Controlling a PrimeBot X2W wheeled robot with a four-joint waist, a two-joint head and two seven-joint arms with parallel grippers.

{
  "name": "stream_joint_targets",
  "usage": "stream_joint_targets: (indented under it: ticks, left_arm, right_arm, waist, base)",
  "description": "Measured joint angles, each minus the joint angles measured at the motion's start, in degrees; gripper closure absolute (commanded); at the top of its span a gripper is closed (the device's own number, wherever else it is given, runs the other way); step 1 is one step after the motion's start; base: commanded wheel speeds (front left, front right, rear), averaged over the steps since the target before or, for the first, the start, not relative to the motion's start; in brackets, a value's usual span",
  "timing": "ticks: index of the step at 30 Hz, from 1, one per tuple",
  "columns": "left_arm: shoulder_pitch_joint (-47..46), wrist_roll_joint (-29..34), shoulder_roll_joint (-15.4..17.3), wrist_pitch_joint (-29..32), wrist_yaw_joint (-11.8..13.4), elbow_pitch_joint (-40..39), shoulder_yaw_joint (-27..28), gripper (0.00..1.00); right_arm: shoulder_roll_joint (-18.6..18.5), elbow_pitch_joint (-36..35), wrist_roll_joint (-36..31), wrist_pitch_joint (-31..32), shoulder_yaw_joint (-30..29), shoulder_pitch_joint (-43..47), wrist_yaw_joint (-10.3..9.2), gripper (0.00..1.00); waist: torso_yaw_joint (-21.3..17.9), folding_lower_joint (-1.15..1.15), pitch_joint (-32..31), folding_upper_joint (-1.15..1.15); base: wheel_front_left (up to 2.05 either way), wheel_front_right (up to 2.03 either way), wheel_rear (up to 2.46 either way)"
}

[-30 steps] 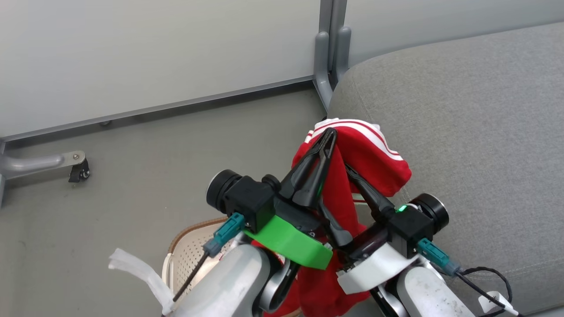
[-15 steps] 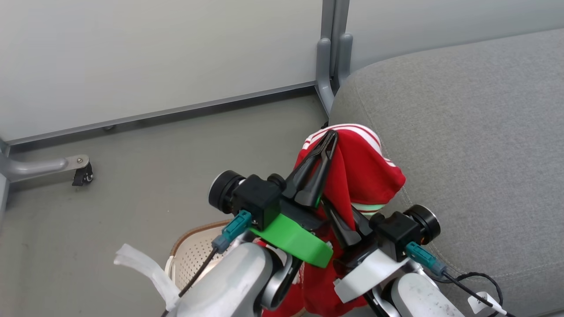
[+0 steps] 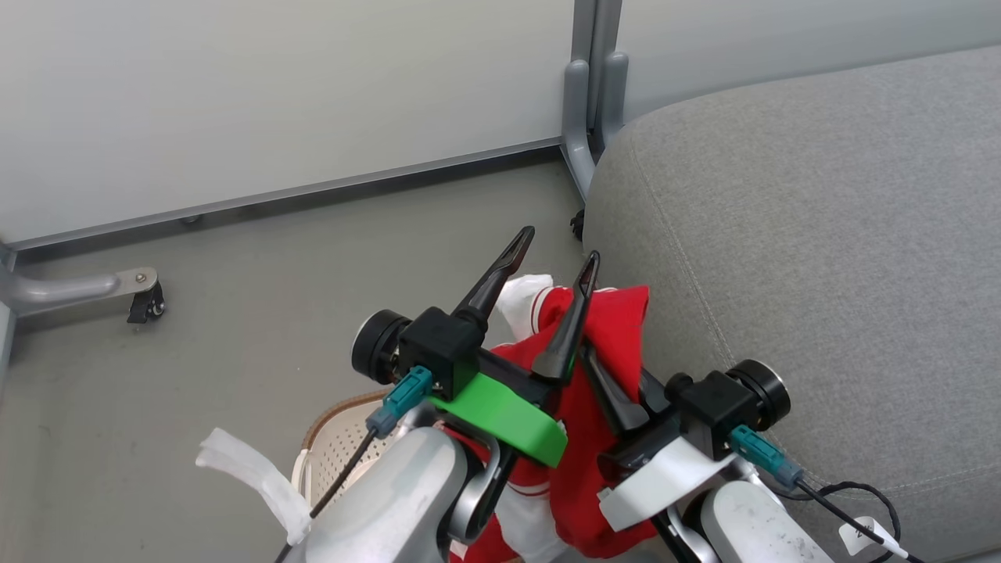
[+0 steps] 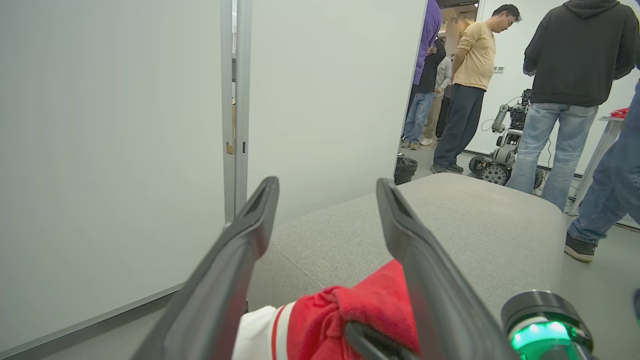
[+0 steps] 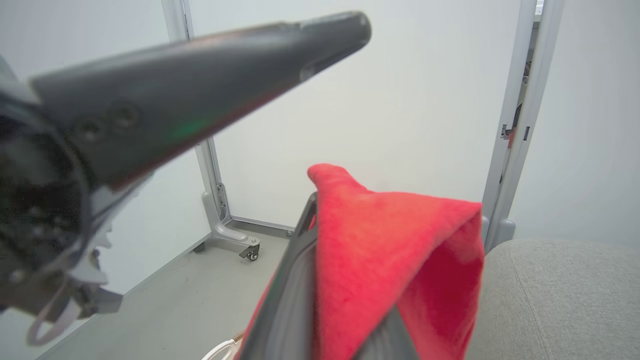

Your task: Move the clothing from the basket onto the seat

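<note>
left gripper (image 3: 557, 249) spread wide, nothing between its fingers. right gripper (image 3: 628, 387) pinches the clothing (image 3: 618, 320); cloth hangs above the basket (image 3: 328, 418), just beside the seat (image 3: 782, 234) edge.

Left pincer (image 4: 326, 185) spread wide in front of the grey seat (image 4: 475, 220).
Low between its two dark fingers (image 4: 225, 280) bunches red clothing (image 4: 360, 310) with a white striped cuff, up against the right-hand finger. The seat lies just beyond, its rounded end towards us, with white partition panels (image 4: 100, 150) on the left. Far off on the right, people (image 4: 570, 75) stand near a small wheeled robot (image 4: 505, 150).
</note>
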Motion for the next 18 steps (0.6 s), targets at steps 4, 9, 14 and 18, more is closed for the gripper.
stream_joint_targets:
  ticks: [4,9,14,18]
  left_arm:
    - [0.00,0.24,-0.03,-0.05,0.01,0.24,0.24,0.00]
    - [0.00,0.36,-0.09,-0.07,0.00,0.59,0.38,0.00]
    - [0.00,0.79,-0.14,-0.08,0.00,0.90,0.45,0.00]
    - [0.00,1.31,-0.21,-0.08,0.01,0.98,0.68,0.00]
  right_arm:
    - [-0.14,-0.16,0.04,0.00,-0.07,0.00,0.00,1.00]
    - [-0.18,-0.25,0.09,0.00,-0.34,0.00,0.00,1.00]
    - [-0.34,-0.40,0.11,0.00,-0.37,0.00,0.00,1.00]
    - [-0.52,-0.52,0.12,0.00,-0.45,0.01,0.00,1.00]
  waist:
    - [-0.05,0.00,0.15,0.00]
    - [-0.09,0.00,0.31,0.00]
    - [-0.18,0.00,0.45,0.00]
    - [-0.34,0.00,0.58,0.00]
  base:
    - [0.00,0.00,0.00]
    - [0.00,0.00,0.00]
    - [0.00,0.00,0.00]
    - [0.00,0.00,0.00]
